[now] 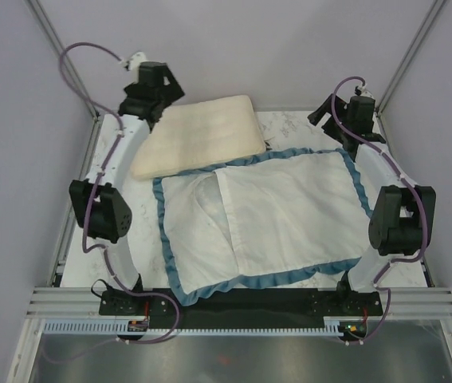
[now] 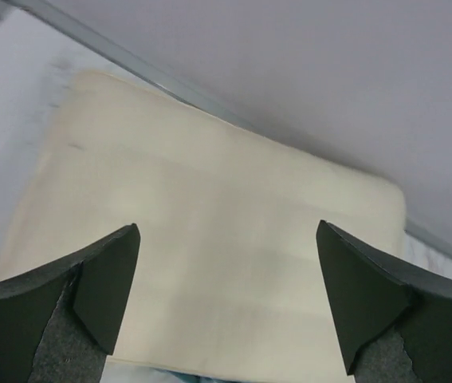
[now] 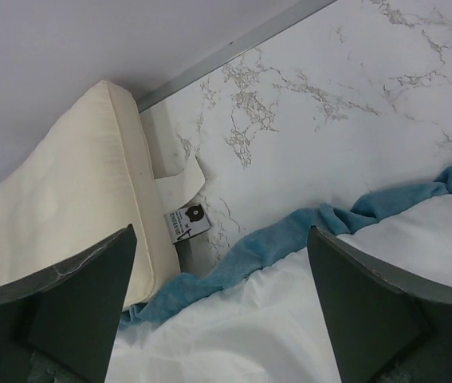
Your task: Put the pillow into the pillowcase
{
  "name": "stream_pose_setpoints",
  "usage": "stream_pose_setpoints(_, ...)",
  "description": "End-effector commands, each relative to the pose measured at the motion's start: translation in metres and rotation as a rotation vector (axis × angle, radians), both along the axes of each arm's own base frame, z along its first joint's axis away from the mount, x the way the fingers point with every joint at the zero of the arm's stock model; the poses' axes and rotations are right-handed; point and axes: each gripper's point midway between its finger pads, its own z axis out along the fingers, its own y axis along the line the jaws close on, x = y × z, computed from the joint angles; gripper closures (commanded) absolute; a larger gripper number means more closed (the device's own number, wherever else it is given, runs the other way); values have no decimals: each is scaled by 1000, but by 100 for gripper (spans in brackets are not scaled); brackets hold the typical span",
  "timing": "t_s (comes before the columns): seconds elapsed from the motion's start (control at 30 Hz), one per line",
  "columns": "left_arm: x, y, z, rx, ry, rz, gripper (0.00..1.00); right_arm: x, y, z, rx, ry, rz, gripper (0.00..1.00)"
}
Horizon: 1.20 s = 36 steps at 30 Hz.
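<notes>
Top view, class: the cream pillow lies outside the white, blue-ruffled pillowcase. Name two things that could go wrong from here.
1. The white fabric pillowcase with blue ruffled edge lies flat; a hand could pinch both layers and keep it shut.
2. The plump cream rectangular pillow meets that ruffle, so dragging it with the open left hand may bunch the case.

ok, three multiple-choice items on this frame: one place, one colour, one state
1. Where is the pillow? A. inside the pillowcase B. on the table beyond the pillowcase, far left C. held in the air
2. Colour of the pillowcase's ruffled edge? A. red B. green C. blue
3. How is the left tool? A. open, empty B. shut on the pillow C. shut on the pillowcase
Key: 1 B, the whole pillow lies bare behind the pillowcase; 2 C, a blue frill rings the white fabric; 3 A, its fingers stand apart, gripping nothing.
</notes>
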Motion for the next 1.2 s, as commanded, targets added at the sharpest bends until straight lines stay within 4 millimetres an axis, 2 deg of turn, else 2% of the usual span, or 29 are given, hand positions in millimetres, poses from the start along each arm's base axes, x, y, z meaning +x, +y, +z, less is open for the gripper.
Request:
stream_pose_setpoints(0.0,-5,-105,-28,187,110,-268,0,-9,8,32,11,-73,24,3)
stream_pose_setpoints(0.03,-4,-122,-33,202,116,-305,0,-12,8,31,10,-69,25,3)
stream_pose_setpoints(0.07,-1,-152,-46,220,131,-365,0,-15,9,38,9,-81,25,2)
stream_pose_setpoints(0.2,-3,-214,-84,311,212,-595,0,-30,9,41,-3,-77,34,2)
stream_pose_setpoints(0.23,-5,-220,-90,345,229,-626,0,-33,9,42,-3,-79,37,2)
stream_pose_setpoints(0.27,-3,-226,-87,350,224,-640,0,-36,9,48,-3,-91,36,2)
stream_pose_setpoints(0.3,-6,-232,-105,353,270,-663,0,-37,10,47,-2,-91,39,2)
stream_pose_setpoints(0.4,-7,-249,-114,247,276,-662,0,-41,11,47,4,-90,44,2)
stream_pose_setpoints(0.5,-5,-267,-121,255,267,-674,0,-42,13,49,11,-94,49,2)
stream_pose_setpoints(0.53,-3,-270,-135,266,286,-673,0,-43,13,51,14,-96,51,2)
stream_pose_setpoints(0.6,-1,-271,-146,274,303,-666,0,-44,13,50,11,-95,54,2)
stream_pose_setpoints(0.73,-6,-268,-188,290,402,-674,0,-46,15,50,17,-96,58,2)
stream_pose_setpoints(0.8,-7,-267,-201,278,432,-678,0,-46,16,49,26,-97,64,2)
stream_pose_setpoints(0.83,-7,-265,-205,271,448,-675,3,-46,16,47,27,-93,64,2)
stream_pose_setpoints(0.87,-6,-262,-219,243,479,-687,12,-45,17,48,29,-95,64,2)
stream_pose_setpoints(0.93,-5,-261,-231,183,500,-697,28,-46,17,47,28,-93,66,2)
stream_pose_setpoints(0.97,-1,-255,-235,156,509,-699,49,-47,16,46,25,-94,66,2)
stream_pose_setpoints(1.0,1,-251,-242,152,519,-693,61,-47,16,46,25,-92,65,2)
stream_pose_setpoints(1.03,6,-246,-241,150,512,-683,75,-47,16,45,25,-91,65,2)
stream_pose_setpoints(1.07,19,-233,-232,134,486,-660,97,-47,18,44,25,-89,69,2)
stream_pose_setpoints(1.13,33,-217,-207,74,434,-634,98,-47,19,42,25,-88,73,2)
stream_pose_setpoints(1.17,46,-195,-193,27,398,-609,98,-47,19,41,23,-85,73,2)
